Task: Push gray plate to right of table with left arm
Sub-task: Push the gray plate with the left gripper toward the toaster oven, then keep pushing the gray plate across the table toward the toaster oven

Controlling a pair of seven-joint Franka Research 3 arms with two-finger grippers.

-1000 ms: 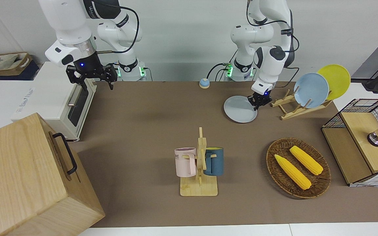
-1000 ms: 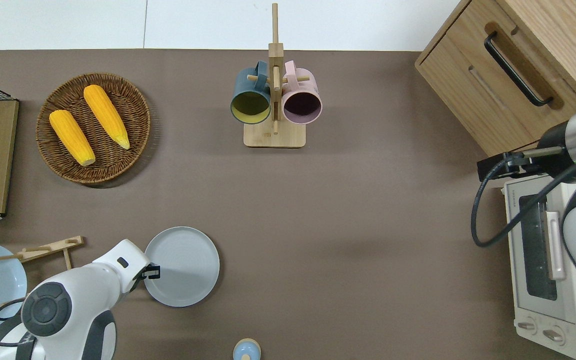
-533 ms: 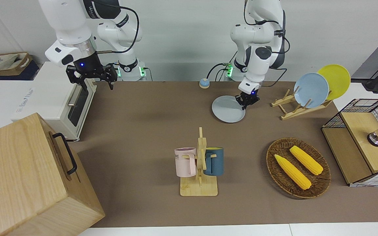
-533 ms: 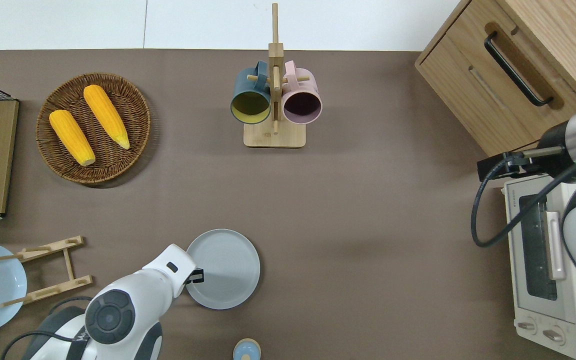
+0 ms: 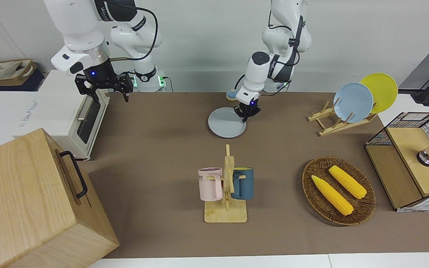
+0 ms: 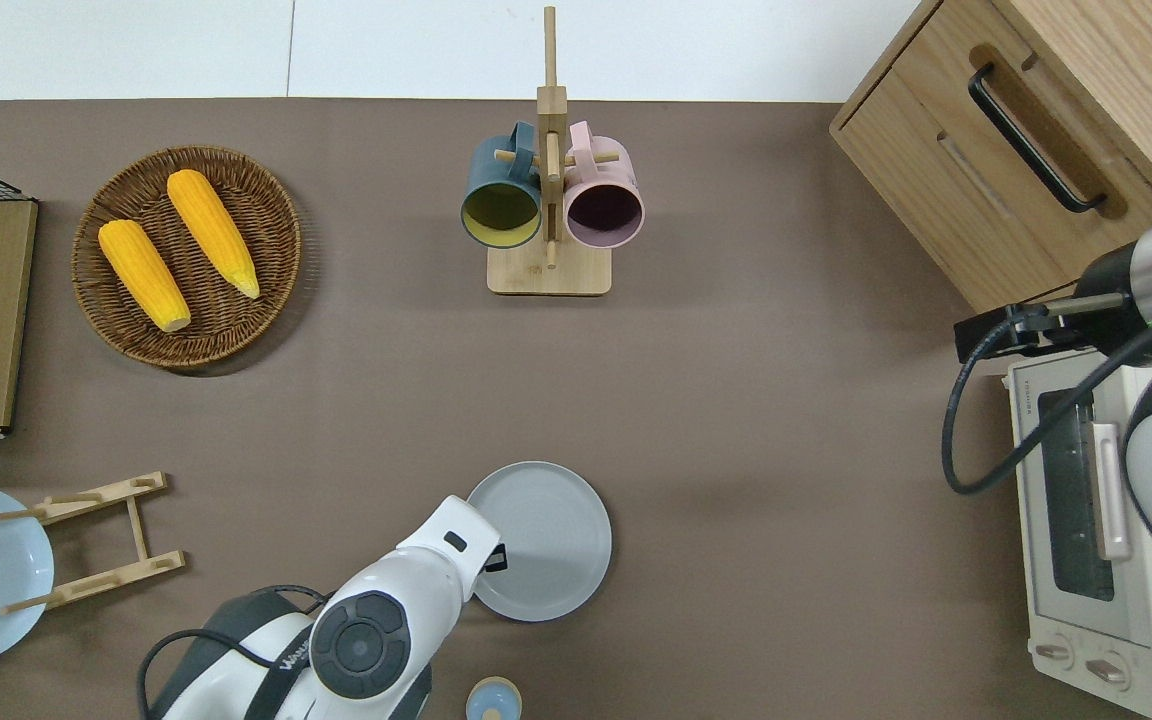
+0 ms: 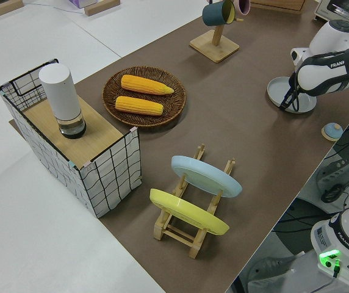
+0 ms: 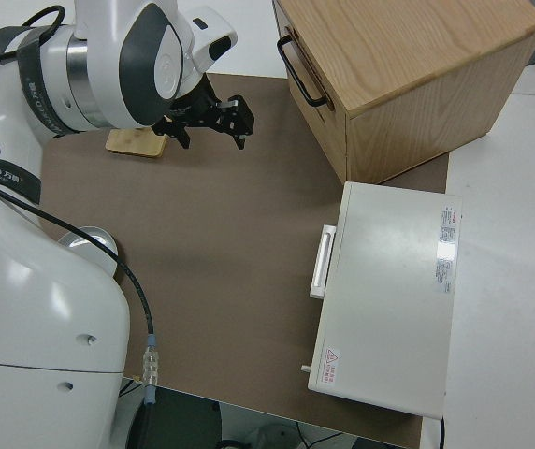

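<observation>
The left gripper sits low at the rim of the gray plate, on the plate's edge toward the left arm's end of the table; its fingers are closed. The plate lies flat on the brown mat, nearer the robots than the wooden mug rack. Since a second ago, plate and gripper have shifted together toward the right arm's end (well clear of the wooden dish rack now). The plate is round, smooth, low-rimmed. The right arm is parked.
</observation>
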